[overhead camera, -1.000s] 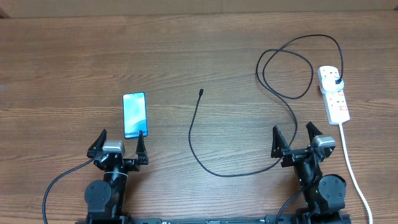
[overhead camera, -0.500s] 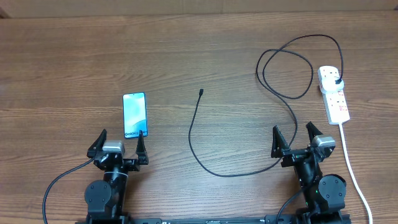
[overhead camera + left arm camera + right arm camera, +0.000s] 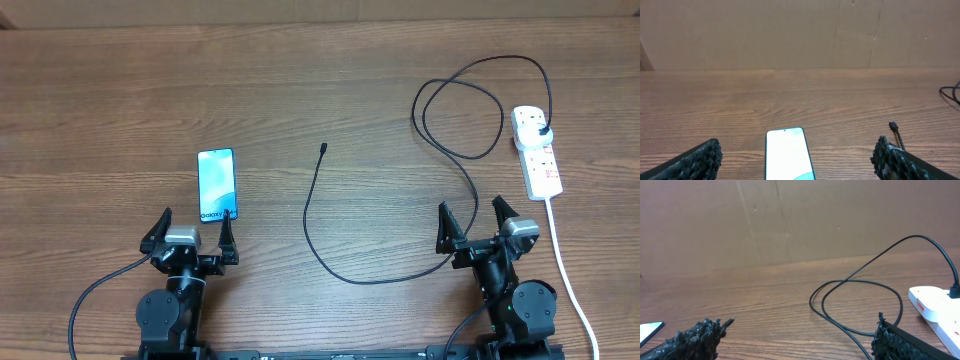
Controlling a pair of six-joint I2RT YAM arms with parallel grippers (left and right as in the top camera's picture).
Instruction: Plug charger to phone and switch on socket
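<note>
On the table [image 3: 100,80], phone [image 3: 216,185] and charger [image 3: 306,210] are laid within reach; left gripper [image 3: 193,222] and right gripper [image 3: 471,212] are held open, empty.

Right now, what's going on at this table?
Nothing is being handled. Both arms sit at the near edge of the table: the left end effector is open beside the phone's near end, the right end effector open by a stretch of the charger, each holding nothing. The phone's screen is lit. The charger's plug sits in the socket, but its connector tip lies loose on the wood, apart from the phone.
</note>
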